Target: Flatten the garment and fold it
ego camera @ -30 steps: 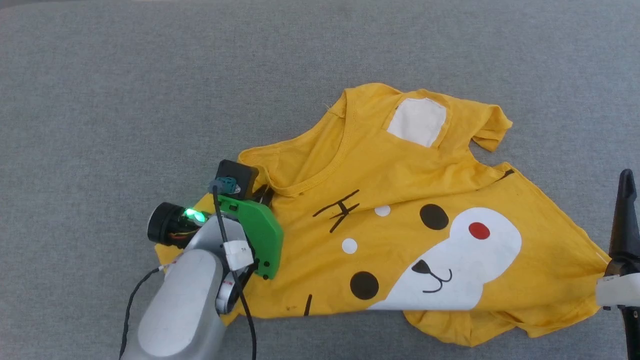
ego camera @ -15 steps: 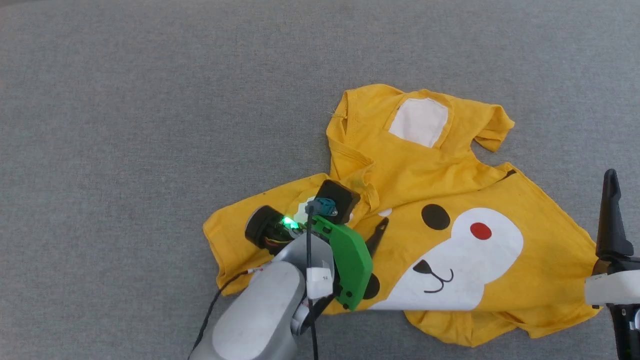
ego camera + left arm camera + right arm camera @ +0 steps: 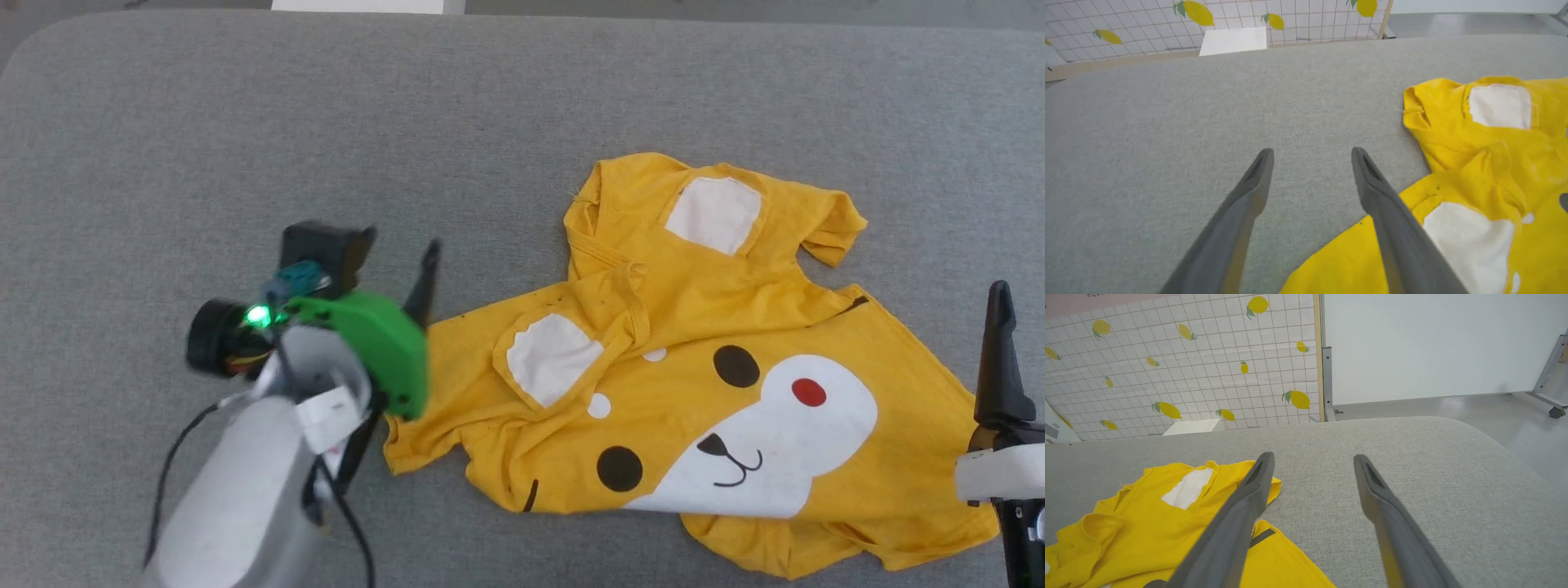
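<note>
Left tool (image 3: 1310,155), right tool (image 3: 1312,457) both spread, empty, flanking shirt (image 3: 735,457). Risk: folding now traps doubled-over sleeve (image 3: 555,359), locks creases.

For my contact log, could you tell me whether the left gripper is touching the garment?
No: in the left wrist view the left gripper is open and empty, and one finger only overlaps the garment from above.
</note>
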